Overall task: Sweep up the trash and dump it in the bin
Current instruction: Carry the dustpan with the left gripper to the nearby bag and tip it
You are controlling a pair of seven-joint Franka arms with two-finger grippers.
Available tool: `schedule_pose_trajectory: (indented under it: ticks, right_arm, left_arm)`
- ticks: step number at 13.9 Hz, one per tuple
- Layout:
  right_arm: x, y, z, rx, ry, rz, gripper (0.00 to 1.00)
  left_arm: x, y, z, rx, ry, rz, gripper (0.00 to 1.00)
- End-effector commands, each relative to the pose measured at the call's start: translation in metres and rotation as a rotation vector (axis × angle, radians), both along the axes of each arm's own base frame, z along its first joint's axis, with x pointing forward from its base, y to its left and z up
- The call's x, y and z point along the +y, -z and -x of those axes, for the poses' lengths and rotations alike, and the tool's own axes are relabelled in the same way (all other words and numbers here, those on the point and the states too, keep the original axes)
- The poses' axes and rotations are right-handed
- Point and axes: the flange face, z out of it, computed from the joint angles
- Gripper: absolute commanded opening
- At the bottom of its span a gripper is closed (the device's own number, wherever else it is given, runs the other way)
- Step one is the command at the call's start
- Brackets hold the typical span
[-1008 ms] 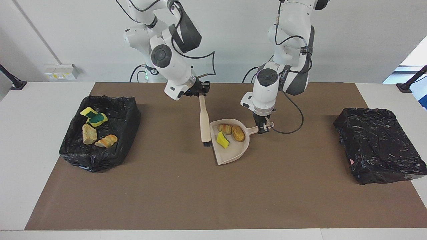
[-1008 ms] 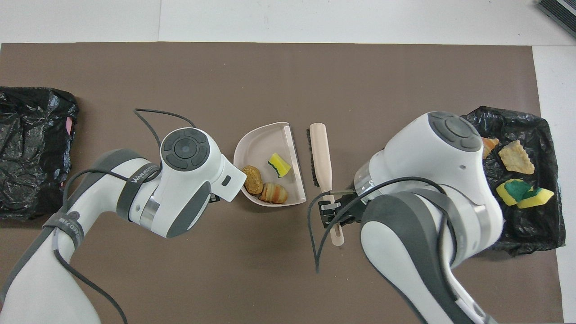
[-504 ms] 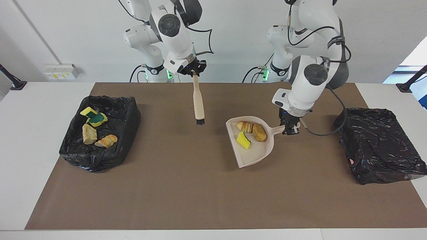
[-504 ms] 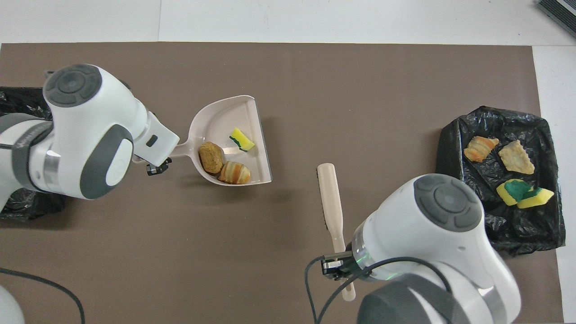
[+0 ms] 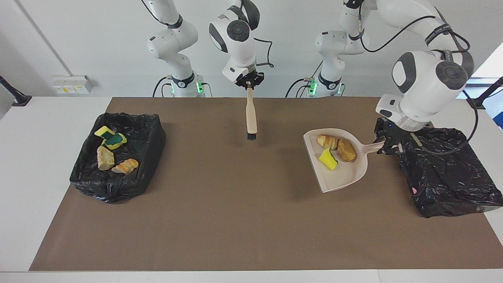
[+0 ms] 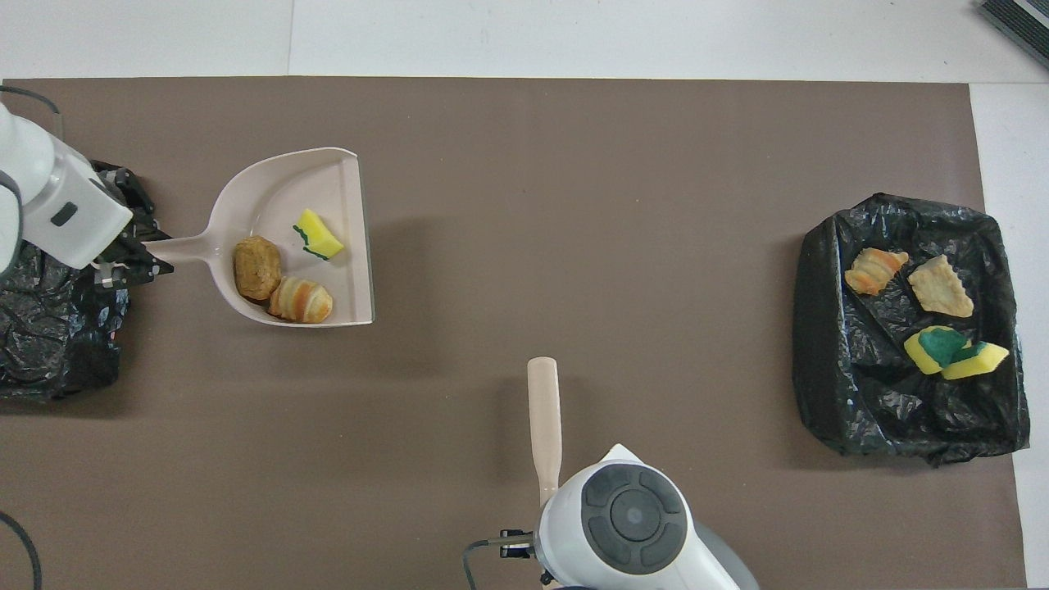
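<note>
While the left pincer [image 5: 389,147] grips the dustpan [image 5: 346,177], its fingertips stay visible.

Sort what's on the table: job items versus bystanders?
Job:
- beige plastic dustpan carrying three trash scraps, shut left gripper on its handle
- beige wooden brush, in shut right gripper
- black-lined bin

Bystanders:
- black-lined tray holding four scraps

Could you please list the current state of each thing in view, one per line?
dustpan: lifted, held by left gripper, carrying three scraps
brush: hanging bristles-down from right gripper
bin with trash: holds four scraps
other bin: looks empty
</note>
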Motion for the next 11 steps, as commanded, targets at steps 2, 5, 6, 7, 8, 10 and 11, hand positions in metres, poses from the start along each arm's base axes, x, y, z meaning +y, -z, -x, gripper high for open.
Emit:
schedule_pose_trajectory:
  ticks: [2,5,6,7,8,10,11]
  right_arm:
    - [0.010,0.016,0.009,-0.017,0.042,0.008,0.00]
    - [0.013,0.029,0.008,-0.024,0.060,-0.036,0.00]
    - [0.014,0.036,0.009,-0.022,0.034,-0.040,0.00]
    - [0.017,0.039,0.011,-0.022,0.006,-0.044,0.00]
    - [0.016,0.041,0.012,-0.020,-0.002,-0.045,0.00]
    - [0.016,0.047,0.013,-0.008,0.006,-0.090,0.00]
    - [0.015,0.052,0.012,-0.015,0.015,-0.110,0.00]
  left_arm:
    - [0.073,-0.008,-0.011,0.013,0.065,0.038,0.00]
    - [0.139,-0.009,-0.003,0.002,0.117,0.044,0.00]
    - [0.166,-0.011,0.002,-0.013,0.128,0.043,0.00]
    - [0.186,-0.012,0.006,-0.020,0.146,0.025,0.00]
    - [0.208,-0.014,0.010,-0.027,0.152,-0.007,0.00]
    - [0.247,-0.015,0.020,-0.040,0.153,-0.041,0.00]
    - [0.266,-0.013,0.026,-0.044,0.128,-0.045,0.00]
